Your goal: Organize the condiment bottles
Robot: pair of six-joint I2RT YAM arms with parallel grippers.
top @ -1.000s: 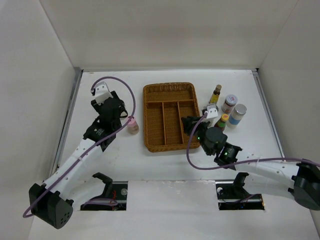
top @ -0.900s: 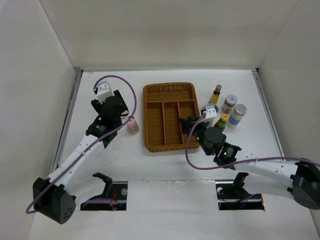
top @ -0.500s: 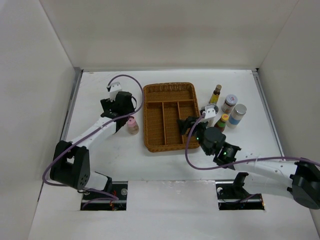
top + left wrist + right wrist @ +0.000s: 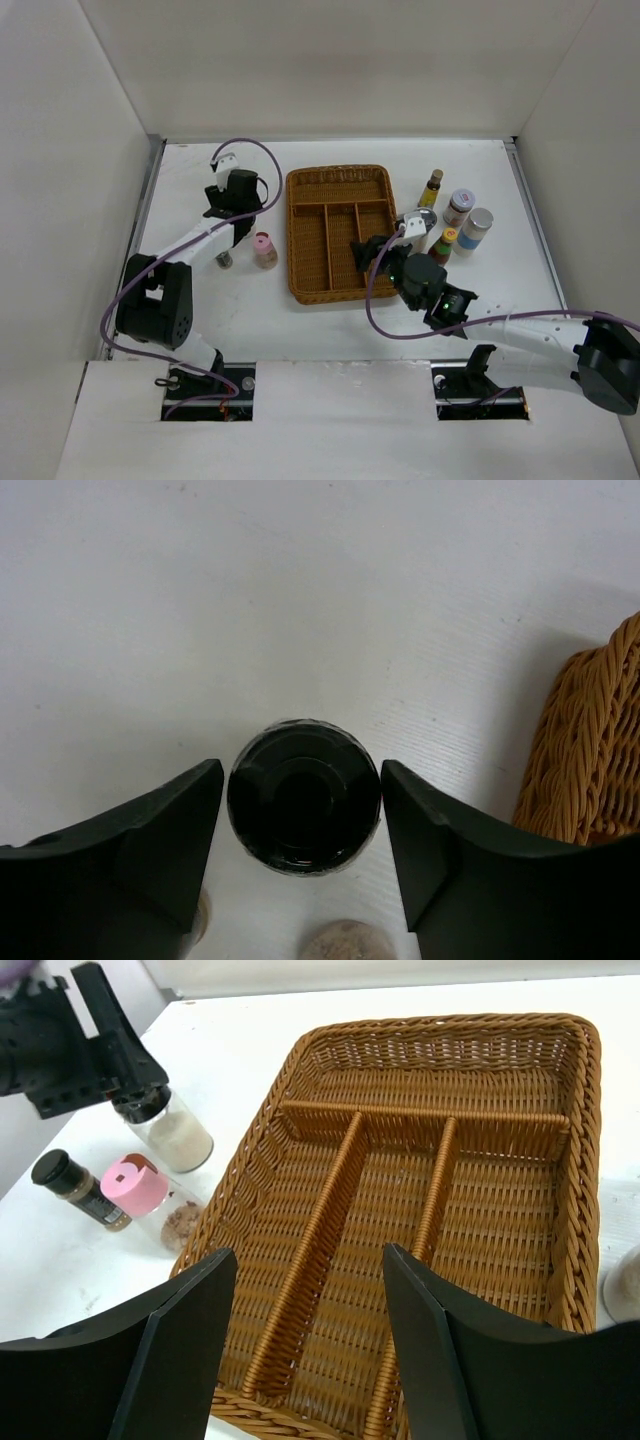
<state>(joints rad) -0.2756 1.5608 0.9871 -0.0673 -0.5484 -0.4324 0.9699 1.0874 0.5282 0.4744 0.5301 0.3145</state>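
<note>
In the left wrist view a black-capped bottle (image 4: 304,808) stands upright between my left gripper's (image 4: 302,820) open fingers, with thin gaps on both sides. The right wrist view shows it holds white powder (image 4: 172,1125). My left gripper (image 4: 243,205) is left of the wicker tray (image 4: 300,285). A pink-capped bottle (image 4: 264,248) and a small dark-capped bottle (image 4: 225,260) stand nearer on the table. My right gripper (image 4: 368,252) is open and empty above the tray (image 4: 570,1290). Several bottles stand right of the tray: yellow-capped (image 4: 432,187), brown-capped (image 4: 458,206), blue-labelled (image 4: 476,228).
The tray has a cross compartment at the back and three long ones, all bare. White walls close in the table on the left, back and right. A silver-capped bottle (image 4: 420,224) and a small yellow-capped one (image 4: 444,243) stand close to my right wrist.
My left gripper has come down and now straddles the black-capped bottle. The small dark-capped bottle is uncovered. My right gripper shifted slightly left over the tray.
</note>
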